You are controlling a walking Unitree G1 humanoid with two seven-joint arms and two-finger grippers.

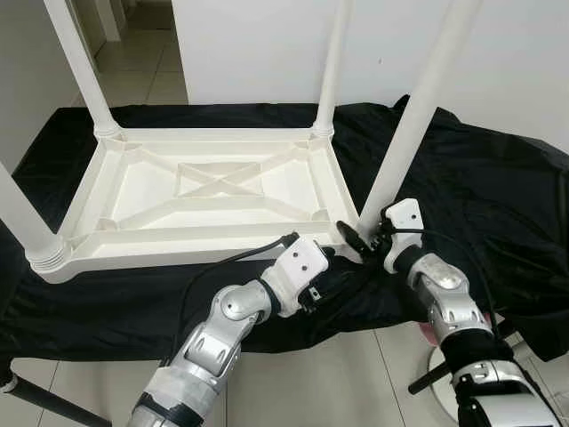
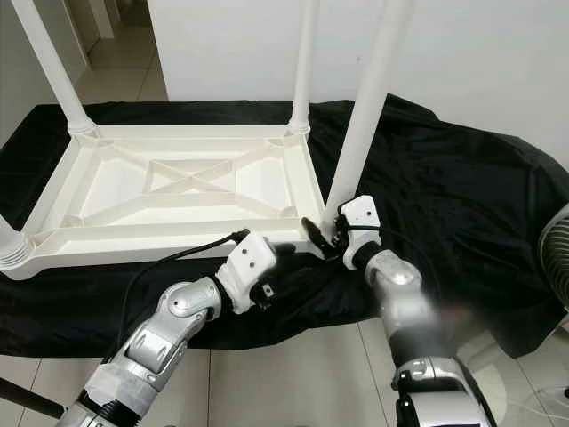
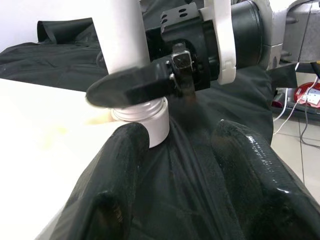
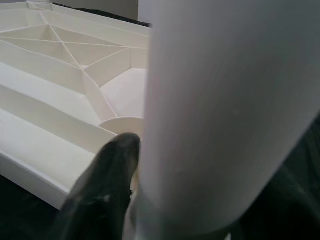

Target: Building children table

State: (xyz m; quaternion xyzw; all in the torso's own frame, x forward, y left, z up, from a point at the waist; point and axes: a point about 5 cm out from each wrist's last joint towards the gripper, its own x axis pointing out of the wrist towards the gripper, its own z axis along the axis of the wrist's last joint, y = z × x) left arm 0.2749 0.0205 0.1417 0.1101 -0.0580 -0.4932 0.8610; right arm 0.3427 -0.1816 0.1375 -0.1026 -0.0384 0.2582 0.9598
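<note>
While the white plastic table [image 1: 204,191] lies upside down on a black cloth [image 1: 480,178] spread over a raised table top, four white legs stand up from its corners. The leg [image 1: 418,107] at the near right corner rises tilted a little to the right, with its ribbed base seated in the corner socket.

The right claw [image 1: 363,238] is at the foot of that leg, grasping it: one black finger [image 3: 132,87] lies across the leg just above the ribbed collar, and in the right wrist view a finger [image 4: 102,187] presses against the leg's side with the table's ribbed underside behind it. The right wrist's white housing sits just beside the leg, on its right.

The left claw [image 3: 190,175] rests on the black cloth just in front of the same corner, pointing toward the leg's base. Its two fingers are spread apart and hold nothing; one fingertip [image 3: 131,145] lies touching or almost touching the white collar, the other sits on the cloth nearer the right wrist. A black cable runs from the left wrist back along the silver forearm.

Pale floor tiles [image 1: 338,382] show in front of the cloth, and a white wall [image 1: 267,44] stands behind the table.
</note>
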